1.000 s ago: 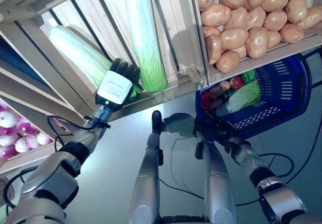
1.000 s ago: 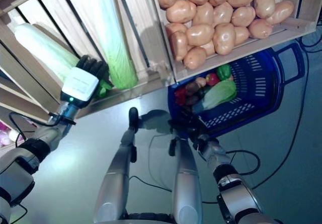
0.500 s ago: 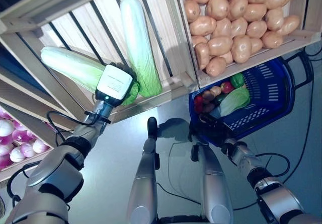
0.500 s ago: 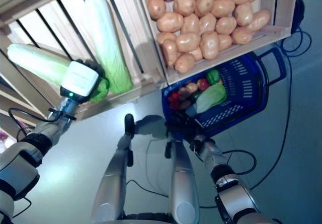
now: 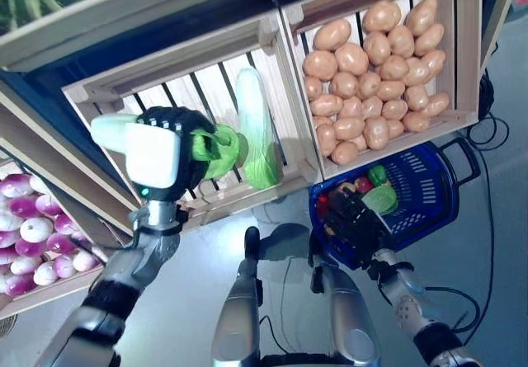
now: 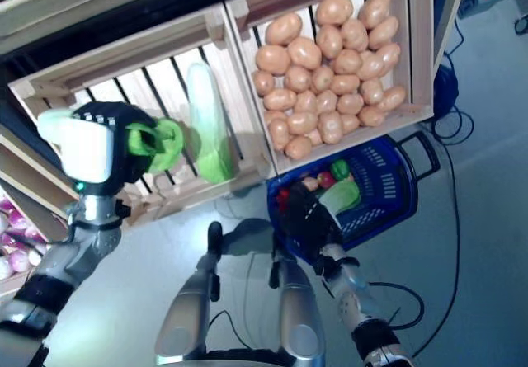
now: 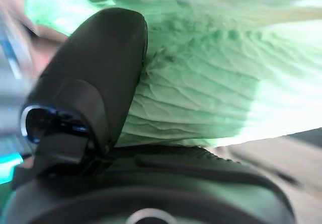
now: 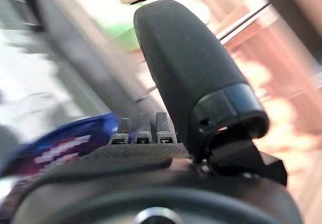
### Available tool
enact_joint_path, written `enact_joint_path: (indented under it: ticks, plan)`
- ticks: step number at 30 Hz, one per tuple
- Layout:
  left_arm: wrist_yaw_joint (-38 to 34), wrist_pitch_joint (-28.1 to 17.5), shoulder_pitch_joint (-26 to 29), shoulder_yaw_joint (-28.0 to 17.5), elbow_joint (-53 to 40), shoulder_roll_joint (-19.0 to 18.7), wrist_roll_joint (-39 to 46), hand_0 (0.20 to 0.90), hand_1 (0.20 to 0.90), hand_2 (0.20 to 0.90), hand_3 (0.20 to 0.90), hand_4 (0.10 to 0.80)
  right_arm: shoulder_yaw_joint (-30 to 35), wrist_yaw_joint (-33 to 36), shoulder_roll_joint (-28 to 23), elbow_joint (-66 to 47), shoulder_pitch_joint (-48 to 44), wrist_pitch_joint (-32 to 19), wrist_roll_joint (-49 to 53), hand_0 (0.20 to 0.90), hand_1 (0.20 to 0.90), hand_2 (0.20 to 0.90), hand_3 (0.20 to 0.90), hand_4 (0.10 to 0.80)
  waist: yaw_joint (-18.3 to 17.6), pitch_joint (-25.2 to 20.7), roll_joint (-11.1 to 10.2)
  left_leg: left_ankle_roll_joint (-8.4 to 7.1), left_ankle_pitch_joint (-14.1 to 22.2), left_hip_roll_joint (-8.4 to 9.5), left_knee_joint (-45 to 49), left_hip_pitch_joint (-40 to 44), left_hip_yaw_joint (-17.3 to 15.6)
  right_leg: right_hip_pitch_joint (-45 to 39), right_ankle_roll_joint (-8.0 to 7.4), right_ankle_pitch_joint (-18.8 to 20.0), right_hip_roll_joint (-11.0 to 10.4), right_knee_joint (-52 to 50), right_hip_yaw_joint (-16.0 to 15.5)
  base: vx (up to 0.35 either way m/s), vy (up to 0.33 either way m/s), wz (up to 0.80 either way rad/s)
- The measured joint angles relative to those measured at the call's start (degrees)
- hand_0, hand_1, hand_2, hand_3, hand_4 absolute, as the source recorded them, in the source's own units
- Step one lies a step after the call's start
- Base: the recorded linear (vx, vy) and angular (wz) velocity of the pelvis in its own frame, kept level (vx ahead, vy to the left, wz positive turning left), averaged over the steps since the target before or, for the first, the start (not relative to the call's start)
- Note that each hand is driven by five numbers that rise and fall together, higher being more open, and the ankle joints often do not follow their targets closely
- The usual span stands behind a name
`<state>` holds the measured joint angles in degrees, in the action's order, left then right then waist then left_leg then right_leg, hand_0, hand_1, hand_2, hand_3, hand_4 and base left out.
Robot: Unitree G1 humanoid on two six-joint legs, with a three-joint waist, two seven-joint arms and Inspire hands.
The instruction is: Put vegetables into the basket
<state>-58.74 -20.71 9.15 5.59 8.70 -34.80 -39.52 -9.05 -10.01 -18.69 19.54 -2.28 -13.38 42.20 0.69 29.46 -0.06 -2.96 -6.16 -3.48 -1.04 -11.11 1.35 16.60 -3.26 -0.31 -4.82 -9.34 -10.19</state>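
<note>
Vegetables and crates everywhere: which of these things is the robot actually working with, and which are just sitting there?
In use:
- long pale-green napa cabbage, gripped in the left hand
- blue plastic basket, its near edge just below the open right hand, already holding several vegetables

Just sitting there:
- second napa cabbage in the slatted wooden crate
- brown potatoes
- purple onions

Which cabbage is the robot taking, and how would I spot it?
Find the slatted wooden crate left of the potato crate. Two long pale-green cabbages are there: one lies on the slats, the other cabbage is lifted in the left hand. Only that one has dark fingers curled round it.
</note>
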Motion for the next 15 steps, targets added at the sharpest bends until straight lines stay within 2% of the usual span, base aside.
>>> enact_joint_path:
  ticks: [3,4,7,10,12,15]
  plan:
    - [7.7,-6.4,-3.7,-4.7,-4.4,4.7,14.5,0.300,0.300,0.300,0.300,0.400,3.9,0.0,-1.1,-5.8,3.7,-1.3,-3.7,0.900,0.900,0.900,0.900,0.800,1.4,-3.2,2.2,0.17,0.1,-0.19,-1.3,1.9,0.7,-3.1,-0.53,0.3,0.0,2.6,-1.0,0.160,0.017,0.17]
    - [13.3,-6.8,-5.2,-6.3,-7.1,6.3,20.8,0.300,0.300,0.300,0.300,0.400,4.5,0.0,-1.5,-7.8,4.3,-1.0,-4.8,0.900,0.900,0.900,0.900,0.800,1.7,-4.0,2.7,0.26,0.1,-0.14,-1.8,2.6,0.8,-4.0,-0.73,0.5,0.0,3.3,-1.1,0.131,0.008,0.11]
    - [30.2,-7.8,-8.3,-6.8,-12.1,10.1,41.7,0.300,0.300,0.300,0.300,0.400,4.7,-0.1,-1.8,-13.0,5.8,-1.0,-6.9,0.900,0.900,0.900,0.900,0.800,1.8,-5.9,3.0,0.47,0.3,0.02,-2.7,5.3,1.1,-7.3,-1.11,0.8,0.1,5.4,-1.3,0.148,0.008,0.06]
    - [49.0,-7.2,-9.7,-2.6,-13.7,11.9,63.6,0.300,0.300,0.300,0.300,0.400,4.6,-0.9,-1.9,-17.1,6.1,-0.9,-8.4,0.900,0.900,0.900,0.900,0.800,1.7,-8.3,2.3,0.80,0.5,0.07,-3.8,8.1,0.5,-10.5,-1.54,1.1,0.1,7.6,-1.1,0.098,-0.008,-0.05]
    - [56.0,-6.0,-9.7,0.4,-14.2,12.0,70.2,0.300,0.300,0.300,0.300,0.400,4.3,-1.6,-1.9,-17.8,5.5,-0.9,-9.2,0.900,0.900,0.900,0.900,0.800,1.5,-9.8,1.6,0.93,0.8,0.13,-4.0,8.9,0.0,-11.5,-1.70,1.4,0.1,8.6,-0.9,0.128,-0.030,-0.08]
    - [62.0,-2.5,-8.9,4.5,-15.4,12.0,76.0,0.300,0.300,0.300,0.300,0.400,3.5,-3.3,-3.4,-18.2,4.6,-0.6,-10.4,0.900,0.900,0.900,0.900,0.800,0.8,-11.5,0.7,1.14,1.3,0.42,-4.0,10.7,-0.1,-14.2,-1.99,1.9,0.1,10.6,-0.8,0.095,-0.047,-0.02]
